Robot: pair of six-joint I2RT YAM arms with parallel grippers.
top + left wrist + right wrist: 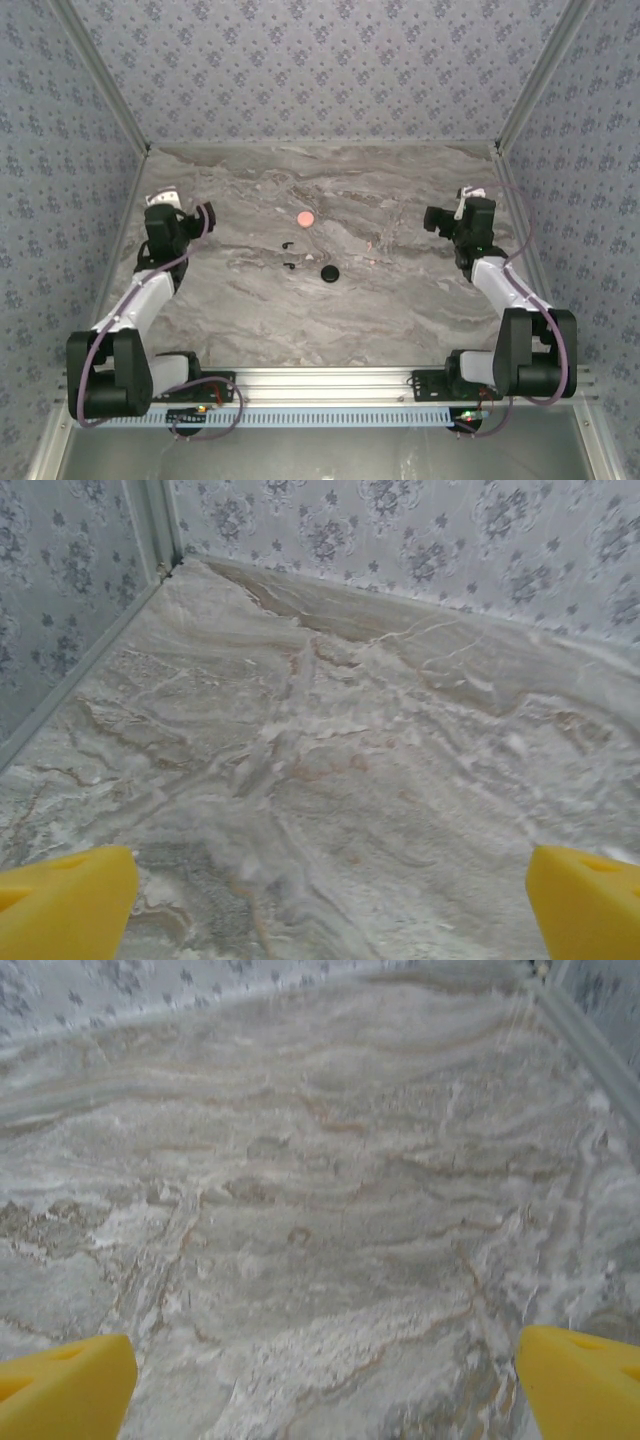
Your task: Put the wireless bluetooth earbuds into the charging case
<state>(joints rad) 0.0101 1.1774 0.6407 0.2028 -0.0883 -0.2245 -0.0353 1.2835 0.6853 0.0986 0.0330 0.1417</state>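
Two wireless bluetooth earbuds, tiny black hooks, lie on the marble table at mid-left (288,246) and just below (290,265). A round black piece (330,272) lies to their right and a round pink piece (304,218) sits behind them; I cannot tell which is the charging case. My left gripper (165,200) hovers at the far left, well away from them. It is open, its yellow fingertips (65,905) wide apart over bare marble. My right gripper (467,198) is at the far right, also open, with its yellow fingertips (580,1380) wide apart and nothing between them.
Patterned walls enclose the table on three sides, with metal corner posts at the back left (110,90) and back right (530,90). The arm bases stand on a rail (320,385) at the near edge.
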